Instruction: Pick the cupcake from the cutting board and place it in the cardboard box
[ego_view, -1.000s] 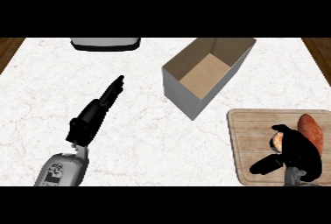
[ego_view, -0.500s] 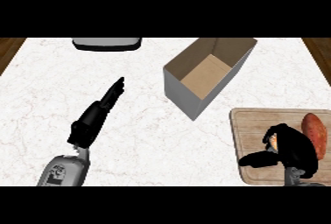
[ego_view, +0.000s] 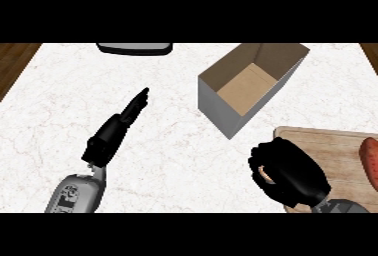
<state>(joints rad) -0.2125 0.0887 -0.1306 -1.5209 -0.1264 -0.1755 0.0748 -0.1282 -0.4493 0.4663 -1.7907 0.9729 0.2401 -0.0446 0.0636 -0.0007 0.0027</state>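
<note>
My right robot hand (ego_view: 289, 172) curls around the cupcake (ego_view: 263, 173), above the cutting board (ego_view: 336, 150) edge. The cardboard box (ego_view: 247, 85) sits ahead-left; clipping its near wall could knock the cupcake free.

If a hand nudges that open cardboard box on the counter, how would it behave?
The cardboard box looks thin-walled and holds nothing visible, so it is probably light and would slide on the smooth counter. It lies tilted with its opening upward, so a push on a wall might flex or turn it.
</note>
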